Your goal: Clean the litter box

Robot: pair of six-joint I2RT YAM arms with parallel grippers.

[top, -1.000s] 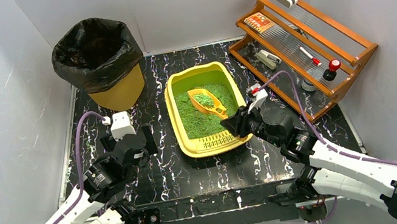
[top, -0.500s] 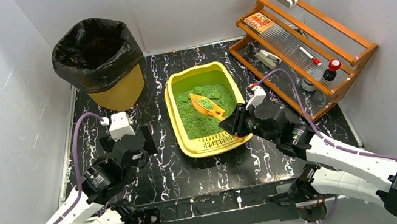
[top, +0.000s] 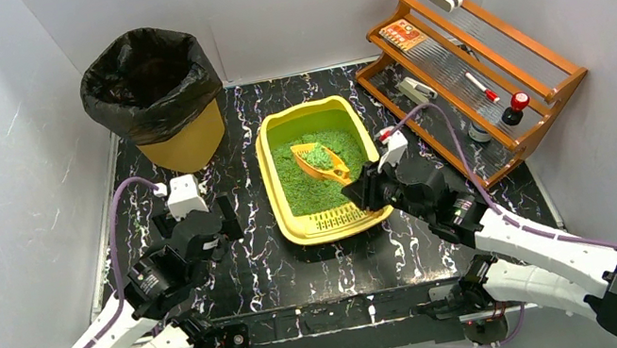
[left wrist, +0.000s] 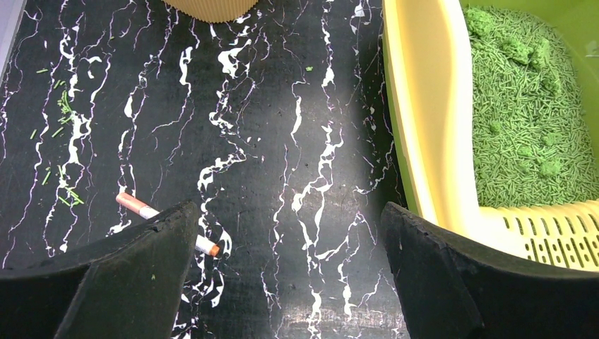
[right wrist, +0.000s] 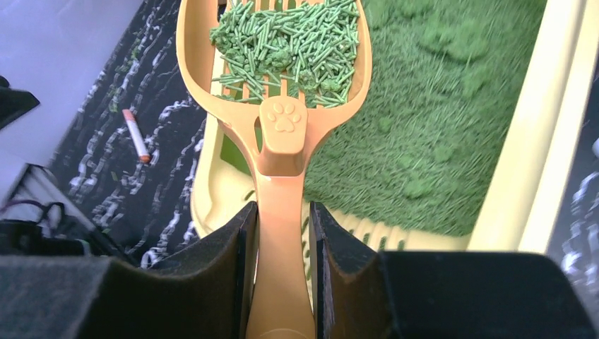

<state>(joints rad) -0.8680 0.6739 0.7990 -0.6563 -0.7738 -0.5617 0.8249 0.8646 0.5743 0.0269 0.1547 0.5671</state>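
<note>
My right gripper clamps an orange slotted plastic scoop of green pellets over the yellow plastic litter box. My left gripper gapes empty.

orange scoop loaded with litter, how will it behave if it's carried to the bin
Probably stiff: the scoop holds its heaped pellets without sagging. Loose pellets would likely spill if tilted. The smooth handle might twist in the right pincer.

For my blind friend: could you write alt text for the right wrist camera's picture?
The right pincer is shut on the handle of an orange slotted scoop loaded with green litter pellets, held over the yellow litter box. A small orange-and-white stick lies on the black marbled table beside it.
</note>
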